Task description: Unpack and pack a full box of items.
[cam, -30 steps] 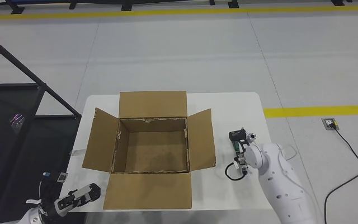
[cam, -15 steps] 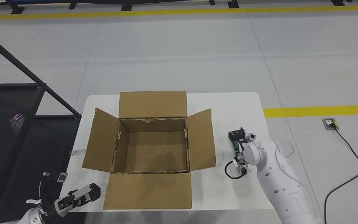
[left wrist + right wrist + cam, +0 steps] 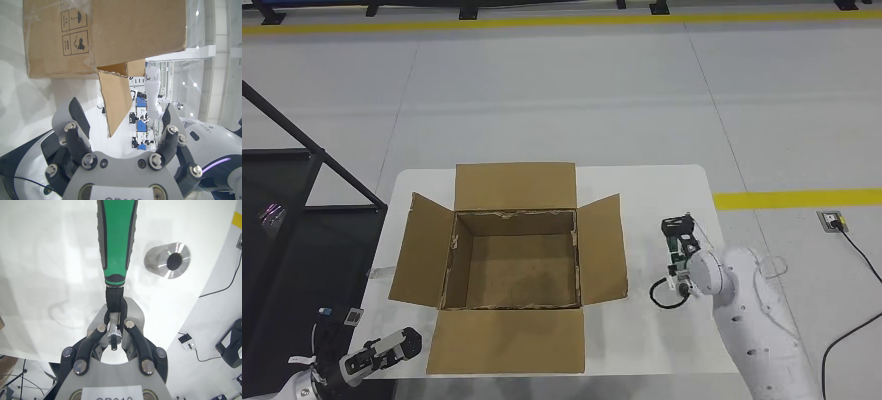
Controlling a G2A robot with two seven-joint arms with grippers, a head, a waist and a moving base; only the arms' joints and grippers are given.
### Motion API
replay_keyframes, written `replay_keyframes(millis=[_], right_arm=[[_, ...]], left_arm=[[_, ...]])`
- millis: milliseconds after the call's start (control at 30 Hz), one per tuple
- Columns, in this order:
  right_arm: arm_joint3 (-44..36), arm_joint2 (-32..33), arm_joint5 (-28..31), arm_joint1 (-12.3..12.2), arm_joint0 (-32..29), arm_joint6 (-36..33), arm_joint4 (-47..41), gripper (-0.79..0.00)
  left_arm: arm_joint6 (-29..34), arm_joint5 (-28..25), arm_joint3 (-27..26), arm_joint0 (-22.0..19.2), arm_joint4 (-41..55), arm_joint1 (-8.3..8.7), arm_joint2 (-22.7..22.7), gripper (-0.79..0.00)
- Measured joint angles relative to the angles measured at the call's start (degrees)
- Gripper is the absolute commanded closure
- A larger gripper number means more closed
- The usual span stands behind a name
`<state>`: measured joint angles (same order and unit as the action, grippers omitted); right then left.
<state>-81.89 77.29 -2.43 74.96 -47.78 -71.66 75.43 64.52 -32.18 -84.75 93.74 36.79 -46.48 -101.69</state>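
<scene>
We log one green-handled tool, clamped at its metal neck in our right jaws, handle pointing up-frame in the top view, right of the open box; our left jaws gape empty, lower left.

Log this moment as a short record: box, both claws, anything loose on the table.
box: cardboard, flaps open, nothing visible inside, standing on the white table
right claw: shut on the metal end of a green-handled tool, beside the box's right flap
left claw: open, holding nothing, near the table's front left corner
loose: metal cylinder on the table beside the tool
</scene>
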Motion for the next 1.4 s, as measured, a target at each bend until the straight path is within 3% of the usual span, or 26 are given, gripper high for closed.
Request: replay_keyframes(millis=[167, 367, 467, 600, 733, 933, 1167, 1400], right_arm=[[-19.6, 5.2, -2.0, -0.8, -9.2, 5.3, 0.0, 0.0], [-38.3, 4.7, -1.0, -0.9, -16.4, 12.2, -0.6, 0.0], [-43.1, 1.8, 0.9, -0.8, -16.7, 14.5, -0.8, 0.0], [-43.7, -4.2, 1.8, -0.3, -12.9, 15.3, -0.7, 0.0], [-40.1, -11.9, 3.3, 0.7, -5.8, 13.4, -1.0, 0.0], [-26.6, -26.3, 1.5, 4.1, 8.8, 9.5, -2.5, 0.0], [-4.0, -42.3, -4.6, 11.2, 24.1, 9.6, -7.0, 0.0], [15.7, -52.1, -3.4, 19.2, 32.0, 11.9, -14.4, 0.0]], left_arm=[[0.0, 0.0, 0.0, 0.0, 0.0, 0.0, 0.0, -0.785], [0.0, 0.0, 0.0, 0.0, 0.0, 0.0, 0.0, -0.785], [-0.1, 0.0, -0.1, 0.0, 0.0, -0.01, 0.0, -0.785], [-1.5, 0.0, -0.7, 0.7, -0.3, -0.25, 0.2, -0.785], [-2.0, -0.6, -0.4, 1.6, 0.4, -0.46, -0.2, -0.785], [-1.8, -1.4, 0.2, 2.3, 1.8, -0.75, -0.7, -0.785], [-1.0, -1.7, 0.9, 2.6, 2.9, -0.98, -1.5, -0.785], [-0.1, -2.0, 1.7, 2.8, 3.7, -1.24, -1.8, -0.785]])
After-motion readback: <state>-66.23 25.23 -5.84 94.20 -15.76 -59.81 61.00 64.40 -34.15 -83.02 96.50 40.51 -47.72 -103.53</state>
